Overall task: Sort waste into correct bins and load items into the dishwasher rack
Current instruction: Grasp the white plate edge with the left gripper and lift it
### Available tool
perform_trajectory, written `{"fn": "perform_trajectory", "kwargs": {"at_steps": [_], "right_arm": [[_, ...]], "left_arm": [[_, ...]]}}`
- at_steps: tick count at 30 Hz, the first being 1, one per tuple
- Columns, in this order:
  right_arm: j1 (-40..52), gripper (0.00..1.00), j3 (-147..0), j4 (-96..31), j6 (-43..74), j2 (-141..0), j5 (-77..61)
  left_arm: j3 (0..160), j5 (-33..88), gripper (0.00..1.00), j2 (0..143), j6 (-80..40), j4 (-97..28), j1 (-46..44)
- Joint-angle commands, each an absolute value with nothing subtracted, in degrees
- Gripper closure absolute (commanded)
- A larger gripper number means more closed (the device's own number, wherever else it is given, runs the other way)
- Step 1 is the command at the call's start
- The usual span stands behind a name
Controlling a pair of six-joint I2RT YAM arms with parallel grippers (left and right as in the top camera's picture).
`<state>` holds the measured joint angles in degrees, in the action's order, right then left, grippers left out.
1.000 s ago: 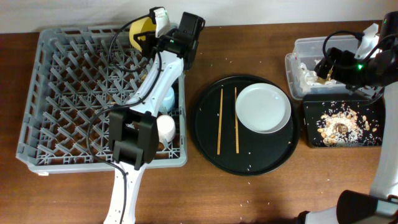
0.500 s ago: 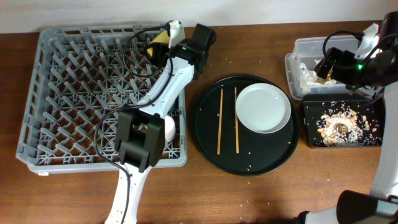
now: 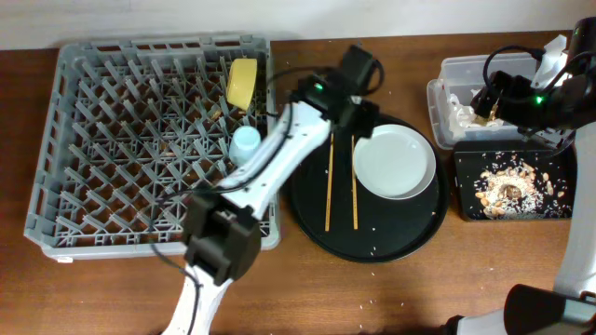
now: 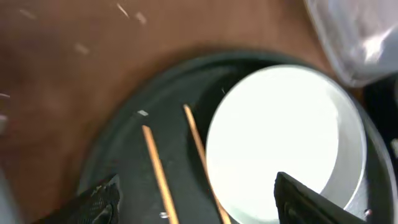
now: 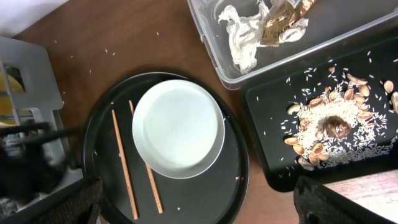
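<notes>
My left gripper (image 3: 357,119) (image 4: 202,210) hangs open and empty over the top left of the round black tray (image 3: 312,200). The far ends of the two wooden chopsticks (image 3: 329,181) (image 4: 158,171) and the left rim of the pale grey plate (image 3: 394,161) (image 4: 280,143) show between its fingers. The yellow bowl (image 3: 242,82) and the blue cup (image 3: 245,142) stand in the grey rack (image 3: 102,140). Over the clear tub (image 3: 456,70) my right gripper (image 3: 492,98) (image 5: 196,214) is open and empty. Tissue (image 5: 242,37) and wrapper (image 5: 280,22) lie in that tub.
The shallow black rectangular tray (image 3: 466,209) at the right holds rice and brown food scraps (image 3: 510,186) (image 5: 329,130). My left arm lies across the rack's front right corner. Small crumbs dot the wooden table around the round tray.
My left gripper has let go of the yellow bowl at the rack's back right, opened, and swung right to the round tray. The right arm has not moved.
</notes>
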<state>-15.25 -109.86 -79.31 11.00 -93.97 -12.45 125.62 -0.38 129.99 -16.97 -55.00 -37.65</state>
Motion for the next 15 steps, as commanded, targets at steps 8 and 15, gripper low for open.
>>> {"fn": "perform_trajectory", "kwargs": {"at_steps": [8,15], "right_arm": [[-15.4,0.02,-110.17,-79.31,11.42,-94.13,-11.75],[-15.4,0.02,-110.17,-79.31,11.42,-94.13,-11.75]], "left_arm": [[125.27,5.19,0.67,144.14,-17.34,-52.53,-41.36],[125.27,5.15,0.82,144.44,-17.32,-51.72,-42.26]]}}
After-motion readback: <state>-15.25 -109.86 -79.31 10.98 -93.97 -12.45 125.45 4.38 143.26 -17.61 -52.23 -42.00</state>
